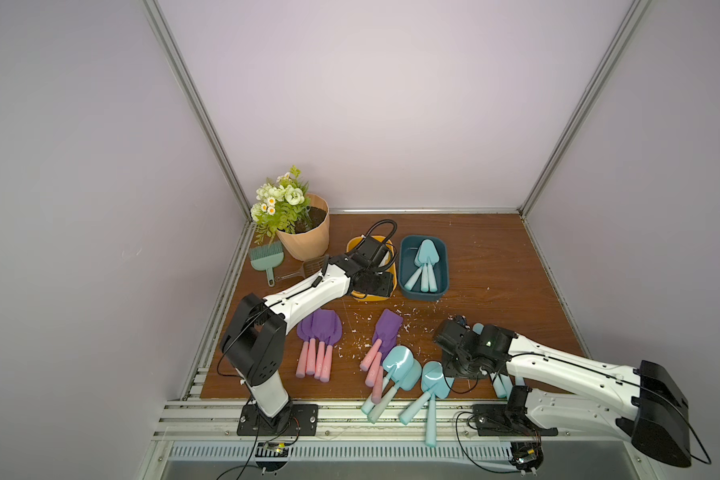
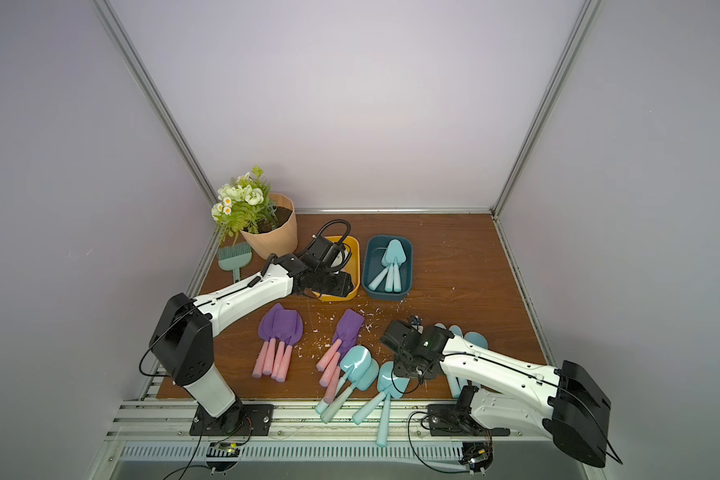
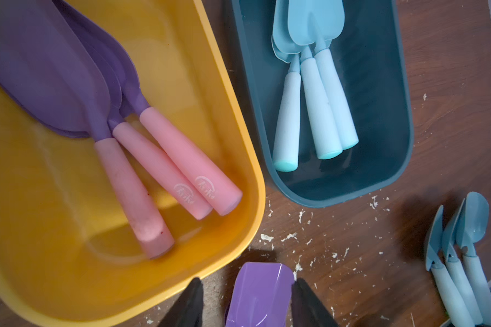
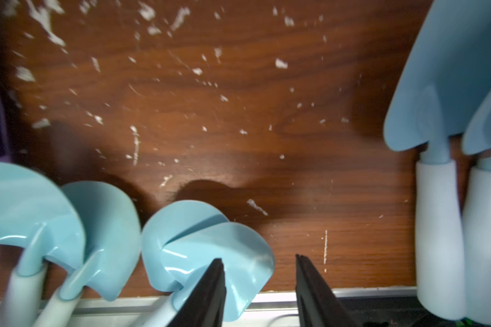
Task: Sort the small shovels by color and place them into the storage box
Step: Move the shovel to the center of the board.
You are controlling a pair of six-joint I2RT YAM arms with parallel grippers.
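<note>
The work looks mid-sort, with both arms between picks. The left claw (image 3: 247, 283) hangs spread and empty by the near end of the yellow box (image 3: 253, 170). Three purple shovels (image 3: 159, 158) lie in the box ahead of it, and another purple blade (image 3: 260, 294) lies on the tabletop (image 1: 495, 270) below its tips. The right claw (image 4: 258, 257), also spread and empty, hovers low over a nested pair of light blue shovels (image 4: 204, 243). Another pair (image 4: 54, 220) lies to one side and a group (image 4: 437, 85) of three, I think, to the other. The teal box (image 3: 380, 113), well beyond it, holds three light blue shovels (image 3: 321, 107). Four purple ones (image 1: 319, 332) and about three more (image 1: 385, 330) wait loose. Next, each claw likely needs to descend and pinch a single shovel without dragging its neighbour.
</note>
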